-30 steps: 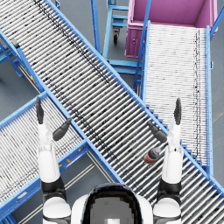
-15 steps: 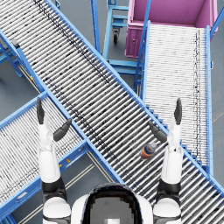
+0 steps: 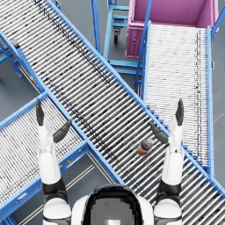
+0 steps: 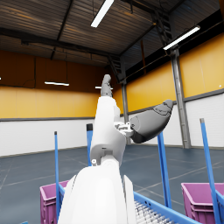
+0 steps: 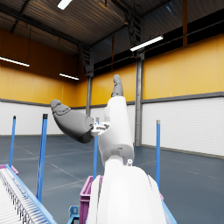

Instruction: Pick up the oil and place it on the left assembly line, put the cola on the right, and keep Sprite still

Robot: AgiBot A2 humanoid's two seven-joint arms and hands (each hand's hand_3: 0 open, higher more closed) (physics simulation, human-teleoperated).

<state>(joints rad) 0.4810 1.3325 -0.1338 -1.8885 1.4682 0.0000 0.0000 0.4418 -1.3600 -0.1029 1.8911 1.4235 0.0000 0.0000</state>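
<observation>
On the central roller conveyor (image 3: 88,83), toward its near end: a single small dark bottle (image 3: 145,147), reddish at one end, resting on the rollers just beside the right hand (image 3: 172,130) and apart from it. Too small for a label to be read; judged by colour to be probably the cola, without certainty. Upright or lying: cannot tell from this steep angle. No other bottle visible, hence no oil and no Sprite to locate. Right hand raised above the conveyor edge, fingers apart, thumb angled toward the bottle, holding nothing; confirmed in the right wrist view (image 5: 105,124), with only warehouse wall behind. Left hand (image 3: 47,128) likewise raised and spread, empty, above the left assembly line (image 3: 17,154), well apart from the bottle; same open pose in the left wrist view (image 4: 120,127). Right assembly line (image 3: 176,79) bare of bottles along its visible length, ending at a pink bin (image 3: 171,13); left line equally without any bottle. Judged progress: nothing yet delivered to either side line, no grasp begun. Remaining, if cola: closing the right hand on the bottle, lifting, and setting down on the right line.
</observation>
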